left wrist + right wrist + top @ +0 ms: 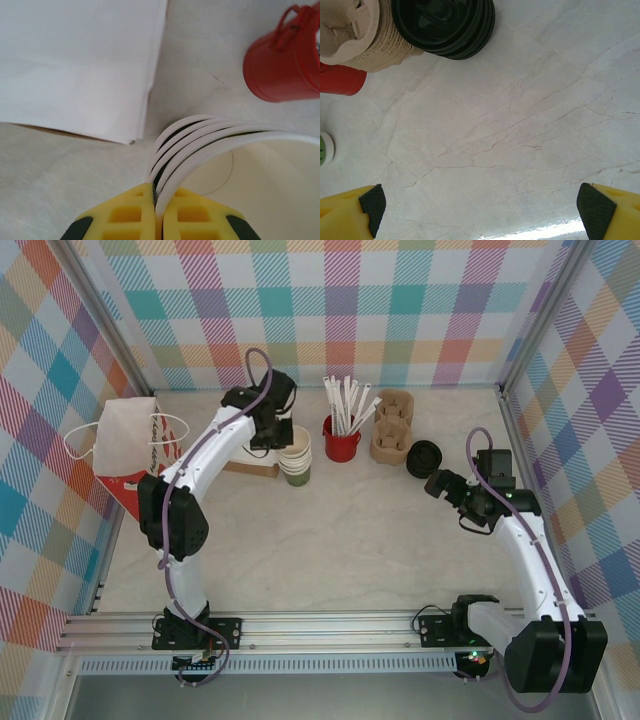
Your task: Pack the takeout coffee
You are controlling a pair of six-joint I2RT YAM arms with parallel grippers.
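Note:
The takeout coffee is out of view. A stack of nested paper cups [295, 457], cream-white at the rims and green lower down, stands left of centre. My left gripper [277, 436] is over its near-left edge. In the left wrist view the yellow fingers [156, 192] are shut on the innermost cup's rim [210, 145], one finger inside and one outside. A stack of black lids [424, 457] lies right of centre, also at the top of the right wrist view [445, 25]. My right gripper [437, 483] hovers just near of the lids, open [482, 202] over bare table.
A red cup with white straws [341, 438] stands beside the cup stack. Brown cardboard cup carriers [391, 428] sit between it and the lids. A white and red paper bag [130, 440] stands at the left wall. A flat folded paper bag [75, 65] lies left of the cups.

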